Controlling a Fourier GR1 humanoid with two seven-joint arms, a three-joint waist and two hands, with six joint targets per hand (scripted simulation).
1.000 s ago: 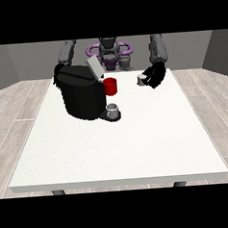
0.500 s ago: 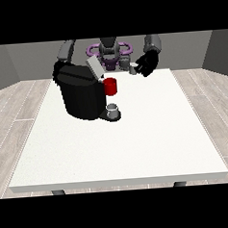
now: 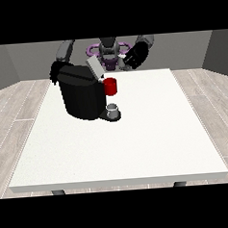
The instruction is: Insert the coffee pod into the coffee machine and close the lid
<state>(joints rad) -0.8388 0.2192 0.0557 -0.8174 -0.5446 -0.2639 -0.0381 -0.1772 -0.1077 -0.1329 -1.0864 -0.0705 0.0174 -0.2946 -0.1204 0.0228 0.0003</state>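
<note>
While the hand at the view's right (image 3: pixel 136 55) hovers near the machine (image 3: pixel 83 94), it grips the pod; misalignment could knock the raised lid (image 3: pixel 94 68).

head (image 3: pixel 108 43): out of view | torso (image 3: pixel 110 58): grey with purple ring-shaped parts at the waist | arms: grey upper segments, darker toward the wrists | hand at the view's right (image 3: pixel 136 56): black, bulky | hand at the view's left (image 3: pixel 54 72): black, mostly hidden
</note>
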